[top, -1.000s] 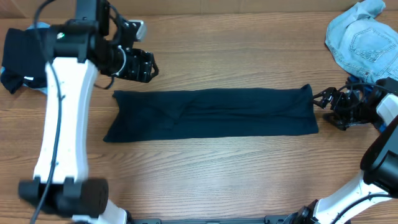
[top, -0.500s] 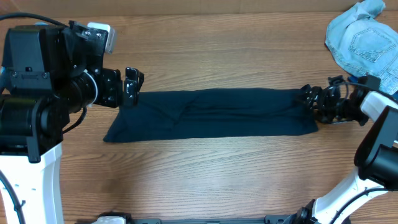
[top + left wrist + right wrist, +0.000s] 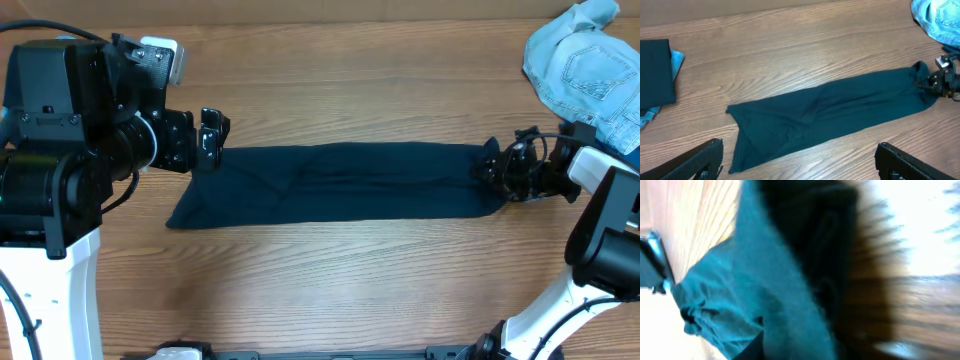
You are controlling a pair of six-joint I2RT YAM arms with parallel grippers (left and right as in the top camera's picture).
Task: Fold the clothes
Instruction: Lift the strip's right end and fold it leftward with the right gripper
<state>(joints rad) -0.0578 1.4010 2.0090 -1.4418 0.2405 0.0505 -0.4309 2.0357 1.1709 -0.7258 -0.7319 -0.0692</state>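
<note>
The clothes in play are a dark navy shirt (image 3: 340,185), lying as a long flat strip across the middle of the table. My left gripper (image 3: 211,141) stands open high above the table. In the left wrist view its two black fingers (image 3: 695,162) sit wide apart with bare wood and the shirt's left end between them, and the shirt (image 3: 830,115) lies ahead. My right gripper (image 3: 497,170) is shut on the strip's right end, where the cloth puckers. The right wrist view is blurred, and teal-looking shirt fabric (image 3: 765,290) fills much of it, with wood at the right.
A pale denim garment (image 3: 585,60) is heaped at the far right corner. A folded black piece (image 3: 655,70) lies on a mid-blue one at the far left, hidden under my left arm (image 3: 60,150) in the overhead view.
The left arm swung in and its gripper rose open high above the table. The right gripper moved left onto the shirt's right end and closed, bunching the cloth.
</note>
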